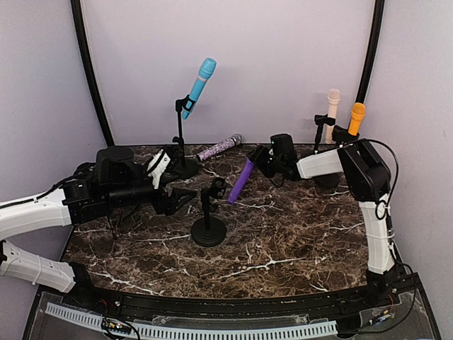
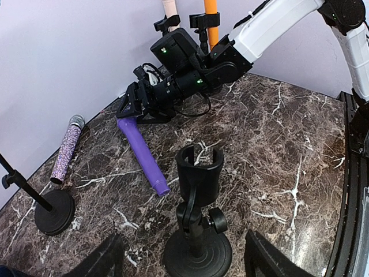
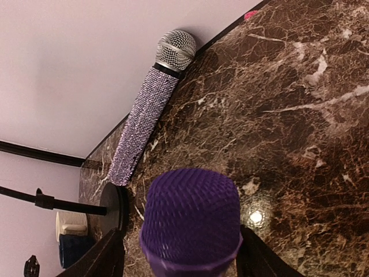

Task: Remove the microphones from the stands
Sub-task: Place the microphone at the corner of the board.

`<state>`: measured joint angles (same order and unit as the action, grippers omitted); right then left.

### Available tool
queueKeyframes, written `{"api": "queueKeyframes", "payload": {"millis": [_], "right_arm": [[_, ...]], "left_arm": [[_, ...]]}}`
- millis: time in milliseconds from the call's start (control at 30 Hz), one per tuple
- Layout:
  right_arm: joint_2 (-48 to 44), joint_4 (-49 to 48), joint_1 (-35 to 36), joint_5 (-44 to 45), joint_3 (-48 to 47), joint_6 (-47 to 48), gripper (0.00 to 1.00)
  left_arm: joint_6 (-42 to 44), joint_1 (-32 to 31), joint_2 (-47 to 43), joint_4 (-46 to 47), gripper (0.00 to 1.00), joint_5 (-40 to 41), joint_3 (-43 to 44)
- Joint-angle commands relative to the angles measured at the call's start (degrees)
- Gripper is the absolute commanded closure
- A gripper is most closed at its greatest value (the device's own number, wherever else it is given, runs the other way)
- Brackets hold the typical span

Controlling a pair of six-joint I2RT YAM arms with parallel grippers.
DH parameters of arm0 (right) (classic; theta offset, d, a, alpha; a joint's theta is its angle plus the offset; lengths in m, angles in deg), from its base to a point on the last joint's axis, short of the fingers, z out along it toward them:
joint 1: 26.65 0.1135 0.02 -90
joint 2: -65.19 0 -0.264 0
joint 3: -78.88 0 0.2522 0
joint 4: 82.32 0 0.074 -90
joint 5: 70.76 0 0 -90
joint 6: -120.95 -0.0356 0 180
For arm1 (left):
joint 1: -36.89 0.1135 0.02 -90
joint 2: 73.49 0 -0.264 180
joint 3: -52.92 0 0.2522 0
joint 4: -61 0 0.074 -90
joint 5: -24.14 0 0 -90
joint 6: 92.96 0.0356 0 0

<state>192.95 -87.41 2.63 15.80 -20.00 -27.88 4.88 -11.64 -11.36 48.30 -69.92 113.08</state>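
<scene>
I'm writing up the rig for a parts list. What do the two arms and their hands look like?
Both arms pair white shell links with black joint housings. The left hand and right hand are mostly black. A thin black cable loops beside the right arm's elbow joint, and small green lights glow on its wrist, with loose black wiring nearby.

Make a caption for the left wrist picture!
Purple microphone slants from the right gripper to the table, behind an empty stand.
</scene>
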Motion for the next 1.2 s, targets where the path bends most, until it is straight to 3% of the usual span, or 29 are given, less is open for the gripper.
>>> {"api": "queueKeyframes", "payload": {"millis": [0, 300, 567, 733, 933, 1167], "right_arm": [[1.8, 2.2, -1.1, 2.3, -3.8, 0.4, 0.26], [0.7, 4.2, -1.5, 3.3, -5.1, 2.5, 0.02], [-7.8, 2.0, -1.4, 1.2, 1.1, 6.4, 0.02], [-15.4, -1.5, -1.1, -4.7, 7.6, 9.7, 0.02], [-28.0, -2.1, -0.6, -10.1, 16.4, 15.0, 0.02], [-45.3, -1.4, -0.3, -11.9, 27.1, 18.7, 0.01]], "left_arm": [[0.8, -0.1, -0.5, -0.1, 0.27, -0.7, -0.5], [0.7, -0.1, -0.9, 0.2, 0.27, -0.1, -0.8], [-2.4, -0.2, -2.0, 2.9, 0.28, -2.5, -1.1], [-7.1, -0.3, -2.2, 12.3, 0.28, -2.0, -7.4], [-11.2, -0.7, 0.7, 22.5, 0.29, -3.7, -14.9], [-11.6, -2.1, 8.6, 29.1, 0.29, -3.7, -16.0]]}}
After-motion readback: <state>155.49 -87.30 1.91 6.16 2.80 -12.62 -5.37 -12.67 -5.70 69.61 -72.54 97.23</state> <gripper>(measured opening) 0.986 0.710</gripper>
